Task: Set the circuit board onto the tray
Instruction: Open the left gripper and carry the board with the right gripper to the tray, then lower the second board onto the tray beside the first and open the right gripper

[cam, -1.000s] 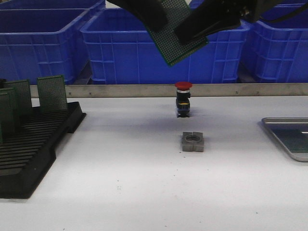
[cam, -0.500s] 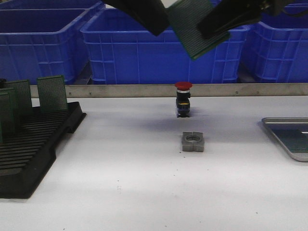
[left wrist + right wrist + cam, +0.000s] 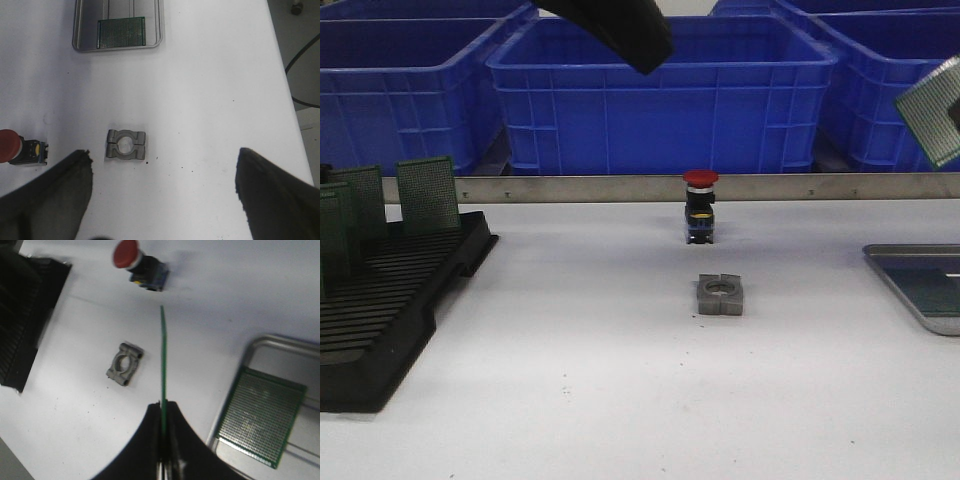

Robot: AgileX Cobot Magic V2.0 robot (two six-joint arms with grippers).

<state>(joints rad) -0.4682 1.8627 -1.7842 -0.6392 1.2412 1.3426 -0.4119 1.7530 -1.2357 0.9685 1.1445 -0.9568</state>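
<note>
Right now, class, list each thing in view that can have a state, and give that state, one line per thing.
left gripper: open, holding nothing, above the table.
right gripper: shut on the held circuit board.
held circuit board: in the air, seen edge-on, gripped at one edge.
tray: flat on the table, one circuit board in it.
circuit board in the tray: lying flat.
rack: boards standing upright in its slots.
red push button: upright on the table.

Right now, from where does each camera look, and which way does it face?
Front view: low at the table's near edge, facing the blue crates; left arm overhead.
Left wrist view: high, looking down at the tray; open jaws.
Right wrist view: looking down along the gripped circuit board; jaws shut.
All three share the red push button and grey clamp block.
</note>
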